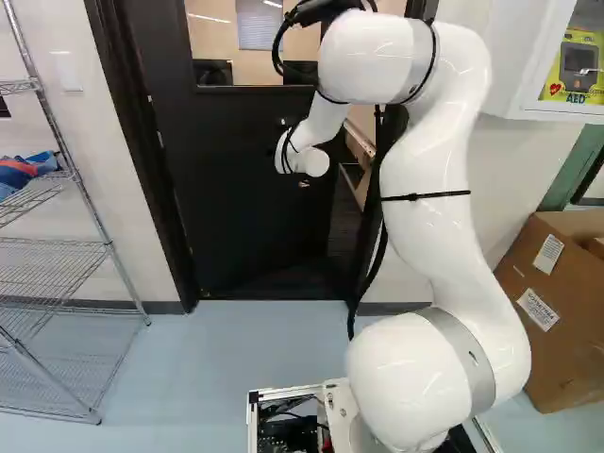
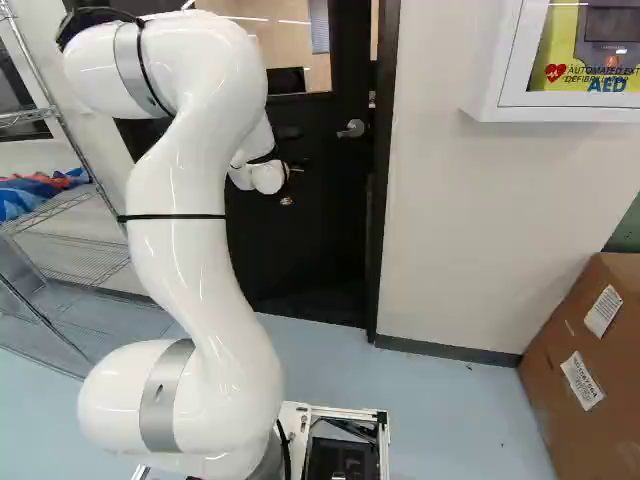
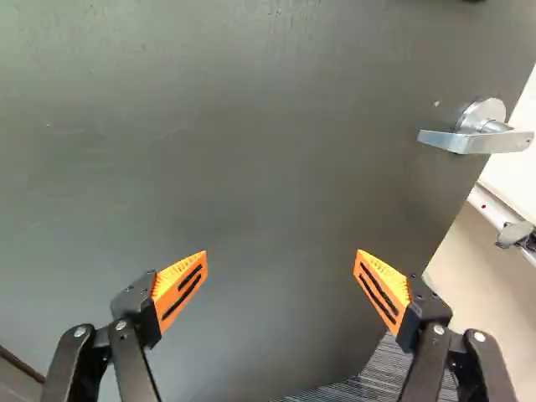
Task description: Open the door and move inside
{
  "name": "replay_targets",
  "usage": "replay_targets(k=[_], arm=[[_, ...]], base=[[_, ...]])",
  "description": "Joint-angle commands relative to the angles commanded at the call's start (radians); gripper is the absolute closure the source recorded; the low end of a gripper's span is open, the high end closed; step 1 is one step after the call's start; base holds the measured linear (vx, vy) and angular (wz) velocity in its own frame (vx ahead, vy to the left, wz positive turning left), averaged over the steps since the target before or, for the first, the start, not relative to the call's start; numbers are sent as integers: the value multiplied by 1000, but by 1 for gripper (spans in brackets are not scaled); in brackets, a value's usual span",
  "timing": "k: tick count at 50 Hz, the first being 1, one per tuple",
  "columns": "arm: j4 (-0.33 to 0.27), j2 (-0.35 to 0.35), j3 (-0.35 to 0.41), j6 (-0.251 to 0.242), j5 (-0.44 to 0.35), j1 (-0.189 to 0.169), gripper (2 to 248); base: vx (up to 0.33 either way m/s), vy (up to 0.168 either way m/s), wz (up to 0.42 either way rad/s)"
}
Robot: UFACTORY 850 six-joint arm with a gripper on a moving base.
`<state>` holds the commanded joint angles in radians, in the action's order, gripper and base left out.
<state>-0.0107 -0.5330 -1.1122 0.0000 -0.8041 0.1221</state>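
The jaws stand wide apart, facing the part-open door (image 3: 251, 159), its lever (image 3: 469, 141) ahead and outboard of them; an ungripped push could slip, letting the door swing into the arm (image 1: 425, 245).

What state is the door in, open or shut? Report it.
Partly open: the wrist view shows space beyond the edge of the door, past its lever handle.

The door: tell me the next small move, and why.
Probably ease the arm forward so the jaws push the door wider. It already stands ajar, with a gap beyond the edge by its handle, and the jaws are open, facing the panel, with nothing between them.
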Motion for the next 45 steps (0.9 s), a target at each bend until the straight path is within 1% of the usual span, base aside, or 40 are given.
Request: replay_targets(k=[17,45], arm=[[-13,83,107,0,0,-10,3],[-52,220,274,0,0,-29,3]], base=[[0,0,0],[0,0,0]])
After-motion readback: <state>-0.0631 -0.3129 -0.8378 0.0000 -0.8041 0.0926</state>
